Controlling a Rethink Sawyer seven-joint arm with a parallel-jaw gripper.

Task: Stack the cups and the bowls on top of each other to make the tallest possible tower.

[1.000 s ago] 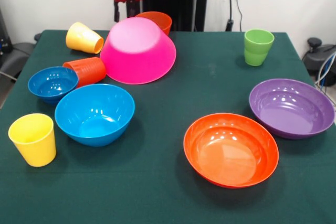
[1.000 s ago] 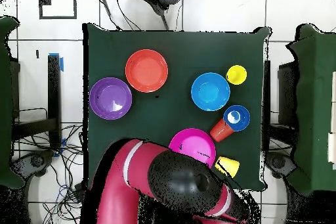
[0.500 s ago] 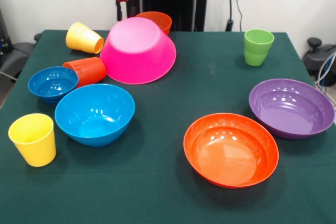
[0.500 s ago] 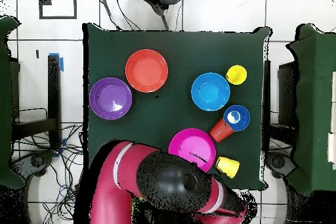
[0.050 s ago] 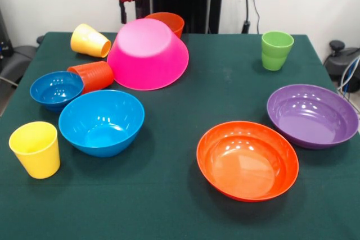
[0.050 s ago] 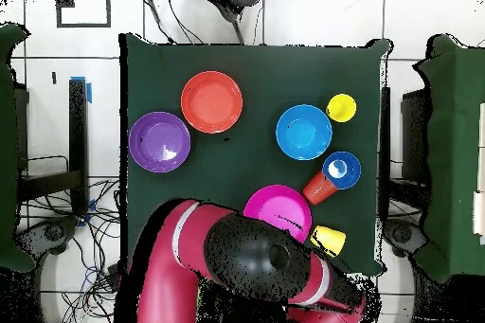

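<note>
Upside-down, pink bowl [image 5: 147, 53] leans on orange bowl [image 5: 169, 22].

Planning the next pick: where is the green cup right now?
In the front view the green cup stands upright near the table's far right corner, alone, beyond the purple bowl. The arm hides it in the overhead view.

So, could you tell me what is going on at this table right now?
Nothing is being handled at the moment: the arm is drawn back at the table's edge, gripper open. The pink bowl lies upside down, tilted against a small orange bowl. Two cups lie on their sides, yellow and orange-red. The other bowls and cups stand apart, so no tower is built yet.
</note>
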